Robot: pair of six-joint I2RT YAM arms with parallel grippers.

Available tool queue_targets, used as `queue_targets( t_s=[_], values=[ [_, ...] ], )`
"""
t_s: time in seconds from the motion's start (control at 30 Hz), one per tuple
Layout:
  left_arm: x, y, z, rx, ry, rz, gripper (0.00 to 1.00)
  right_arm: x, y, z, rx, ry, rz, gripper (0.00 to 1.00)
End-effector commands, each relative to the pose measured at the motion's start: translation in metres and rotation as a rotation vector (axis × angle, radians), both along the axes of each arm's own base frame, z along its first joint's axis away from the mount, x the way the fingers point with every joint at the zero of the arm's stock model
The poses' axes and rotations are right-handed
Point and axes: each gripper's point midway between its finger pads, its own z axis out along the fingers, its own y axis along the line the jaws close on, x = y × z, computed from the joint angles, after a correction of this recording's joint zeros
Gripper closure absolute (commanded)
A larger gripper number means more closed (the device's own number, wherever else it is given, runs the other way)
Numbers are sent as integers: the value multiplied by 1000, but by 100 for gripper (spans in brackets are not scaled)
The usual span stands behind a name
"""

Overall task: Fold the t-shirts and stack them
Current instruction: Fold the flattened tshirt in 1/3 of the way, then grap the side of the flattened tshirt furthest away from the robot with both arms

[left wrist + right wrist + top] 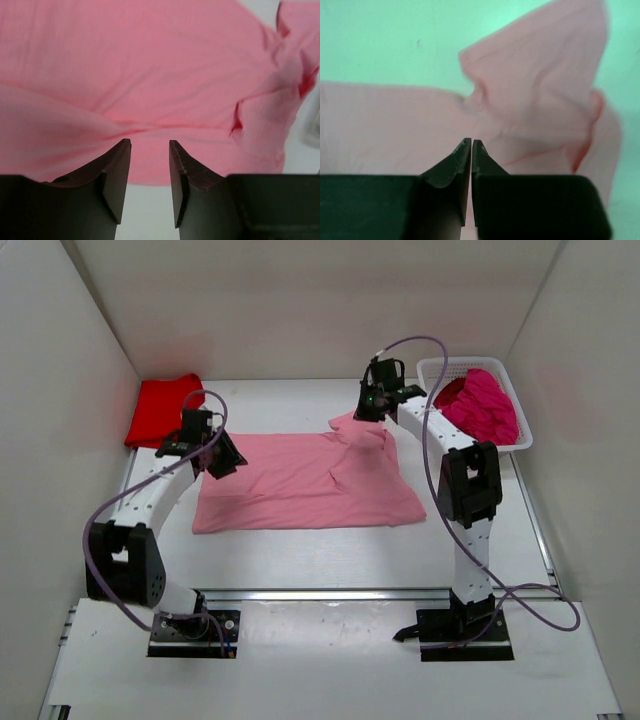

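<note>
Pink t-shirt (300,485) flat, long axis left-right; left tool (150,143) released, right tool (471,142) clenched.

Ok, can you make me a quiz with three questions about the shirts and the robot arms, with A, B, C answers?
1. Where is the red t-shirt?
A. in the basket
B. at the far left corner of the table
C. under another shirt

2. What colour is the middle t-shirt, spread out flat?
A. light pink
B. blue
C. white

3. How are the fingers of the left gripper?
A. shut tight
B. open, with a gap
C. holding the red t-shirt

Answers:
1 B: it lies far back on the left, while the basket holds magenta t-shirts.
2 A: the top view shows it light pink all over.
3 B: cloth and table show between its fingers in the left wrist view.
</note>
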Motion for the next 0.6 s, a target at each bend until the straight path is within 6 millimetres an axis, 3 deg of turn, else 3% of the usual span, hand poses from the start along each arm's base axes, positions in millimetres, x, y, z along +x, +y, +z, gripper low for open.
queue_targets(
  t_s=[0.0, 0.03, 0.1, 0.17, 0.2, 0.23, 0.27, 0.3, 0.57],
  values=[
    [52, 22, 27, 11, -101, 109, 51, 44, -24, 9, -108, -78, -56, 100],
    [62, 25, 26, 20, -100, 120, 50, 60, -27, 16, -129, -103, -56, 100],
    [80, 31, 24, 31, -99, 144, 45, 76, -34, 12, -169, -107, -70, 99],
    [97, 39, 9, 62, -61, 155, 41, 89, -51, 8, -111, -109, -109, 85],
    [106, 38, 16, 48, -76, 163, 39, 93, -56, 5, -115, -109, -117, 81],
    [115, 47, 11, 61, -71, 198, 36, 101, -63, 2, -134, -118, -131, 73],
    [119, 53, 3, 59, -54, 215, 36, 106, -72, -11, -153, -104, -137, 70],
    [125, 55, 4, 58, -57, 223, 35, 113, -72, -1, -131, -132, -137, 67],
    [157, 81, -13, 154, -33, 263, 32, 139, -90, -35, -163, -141, -173, 62]
  ],
)
